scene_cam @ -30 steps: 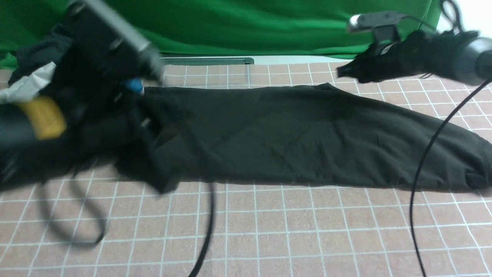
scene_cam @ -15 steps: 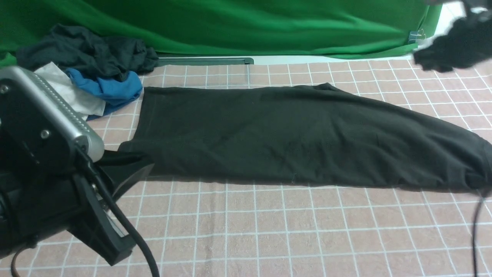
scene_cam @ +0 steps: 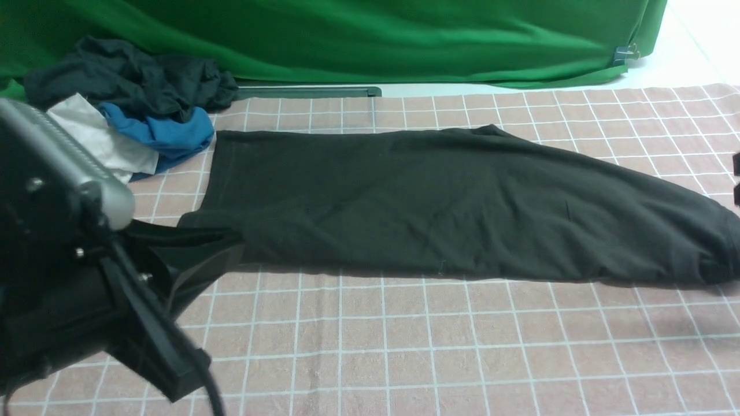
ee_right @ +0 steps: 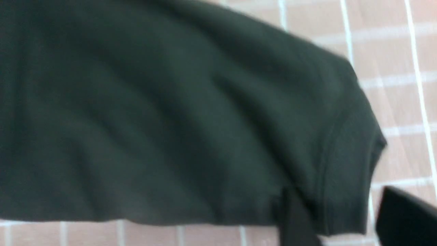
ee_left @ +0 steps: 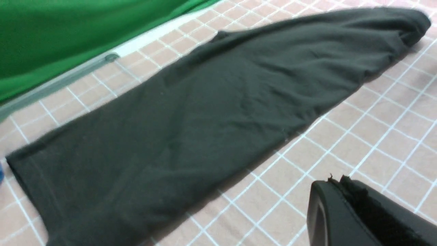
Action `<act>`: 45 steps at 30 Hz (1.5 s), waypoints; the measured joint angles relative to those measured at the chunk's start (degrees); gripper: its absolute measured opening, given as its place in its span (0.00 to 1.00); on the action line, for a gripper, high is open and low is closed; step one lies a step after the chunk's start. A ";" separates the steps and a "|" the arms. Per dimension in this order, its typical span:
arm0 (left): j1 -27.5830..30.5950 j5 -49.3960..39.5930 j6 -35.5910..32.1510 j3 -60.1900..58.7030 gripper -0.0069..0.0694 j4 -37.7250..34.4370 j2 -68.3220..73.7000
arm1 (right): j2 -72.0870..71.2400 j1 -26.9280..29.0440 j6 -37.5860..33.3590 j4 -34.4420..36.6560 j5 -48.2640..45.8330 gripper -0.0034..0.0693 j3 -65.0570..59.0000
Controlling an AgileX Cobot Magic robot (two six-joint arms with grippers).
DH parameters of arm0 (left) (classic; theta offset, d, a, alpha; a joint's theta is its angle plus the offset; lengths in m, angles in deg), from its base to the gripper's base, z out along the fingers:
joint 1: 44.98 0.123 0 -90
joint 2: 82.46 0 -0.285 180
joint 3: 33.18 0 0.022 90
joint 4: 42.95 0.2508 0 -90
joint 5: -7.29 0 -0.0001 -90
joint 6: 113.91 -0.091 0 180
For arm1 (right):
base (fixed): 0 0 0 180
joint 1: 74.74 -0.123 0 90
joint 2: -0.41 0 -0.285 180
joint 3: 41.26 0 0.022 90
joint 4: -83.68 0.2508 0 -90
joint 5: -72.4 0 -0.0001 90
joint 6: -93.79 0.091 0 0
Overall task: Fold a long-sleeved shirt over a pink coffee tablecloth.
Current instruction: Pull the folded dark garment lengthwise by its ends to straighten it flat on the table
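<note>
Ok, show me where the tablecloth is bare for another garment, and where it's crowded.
Free: the broad pink tablecloth between the black shirt and the near edge; a narrow band between shirt and green backdrop. Crowded: the far-left garment heap, and the left hand at the shirt's corner.

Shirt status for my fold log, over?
Left pincer shut at shirt's near-left corner. Right pincer open over its right end. Shirt flat, long strip on tablecloth. Garment heap beside, not blocking.
</note>
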 joint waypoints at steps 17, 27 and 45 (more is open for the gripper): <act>0.00 -0.14 -1.38 -0.06 0.11 0.06 -3.64 | 15.79 2.99 9.67 -3.00 8.71 0.86 -0.10; 0.00 -0.27 -2.00 -0.06 0.11 0.11 -3.64 | 17.48 2.87 7.68 -1.88 11.55 0.69 0.01; 0.00 -1.37 -2.80 -0.06 0.11 2.11 -3.64 | 4.58 1.46 7.19 -13.27 10.52 0.15 0.01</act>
